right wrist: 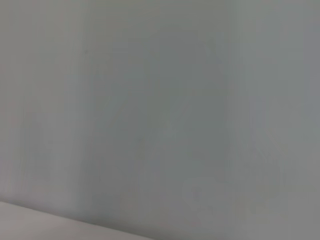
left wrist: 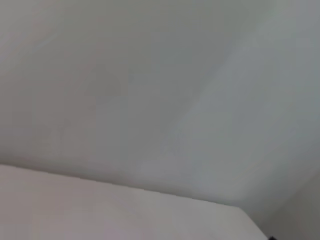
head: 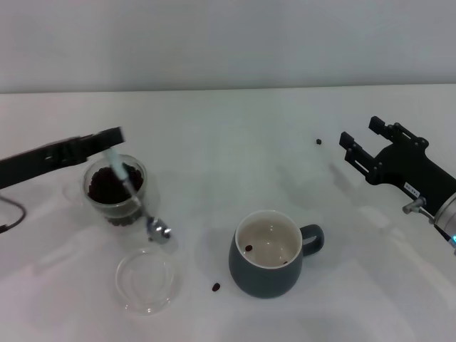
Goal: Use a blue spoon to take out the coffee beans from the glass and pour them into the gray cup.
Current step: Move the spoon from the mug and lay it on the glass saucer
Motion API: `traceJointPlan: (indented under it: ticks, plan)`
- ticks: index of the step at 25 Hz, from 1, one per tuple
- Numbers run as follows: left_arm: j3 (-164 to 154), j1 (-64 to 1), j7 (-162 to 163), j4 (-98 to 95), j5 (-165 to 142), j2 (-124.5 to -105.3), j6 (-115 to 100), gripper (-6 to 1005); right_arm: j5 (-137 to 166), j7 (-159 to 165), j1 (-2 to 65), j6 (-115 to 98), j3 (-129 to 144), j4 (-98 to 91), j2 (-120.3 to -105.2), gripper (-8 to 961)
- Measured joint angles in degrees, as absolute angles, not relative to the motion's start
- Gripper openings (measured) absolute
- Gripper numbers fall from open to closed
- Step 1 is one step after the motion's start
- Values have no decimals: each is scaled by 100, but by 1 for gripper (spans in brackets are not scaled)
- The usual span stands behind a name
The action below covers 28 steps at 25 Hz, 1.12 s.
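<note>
left hand [head: 112, 140] pinching pale-blue-handled metal spoon [head: 135, 196], bowl outside small clear bean-filled glass [head: 114, 191] | dark blue-gray ceramic mug [head: 269, 254] mid-tabletop, one bean | right hand [head: 362, 142] spread, parked right

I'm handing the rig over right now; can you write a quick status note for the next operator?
Left tool grips the blue spoon by its handle; the bowl hangs outside the glass, above the table.
Right tool is open and idle at the right.
The glass is still full of coffee beans.
Done: one bean in the gray cup.
Two strays on the table.
Left: lay the spoon down.
</note>
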<state>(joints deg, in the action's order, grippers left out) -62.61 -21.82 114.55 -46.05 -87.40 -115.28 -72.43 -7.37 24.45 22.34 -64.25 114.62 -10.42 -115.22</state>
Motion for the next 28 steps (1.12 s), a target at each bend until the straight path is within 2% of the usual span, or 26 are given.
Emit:
traceJointPlan:
  ticks: [7,28]
  plan:
    - [-6179,-1883,11515,-4571,-8821,-11423,-7259,134,-737,2469,2198,-6353,11460,-1037,-11522,664]
    - [-6180,-2104,11552,-4001,-9370,-11434,-7362,132,-858,2485,2193,-6324,11452,-1070,-11522,664]
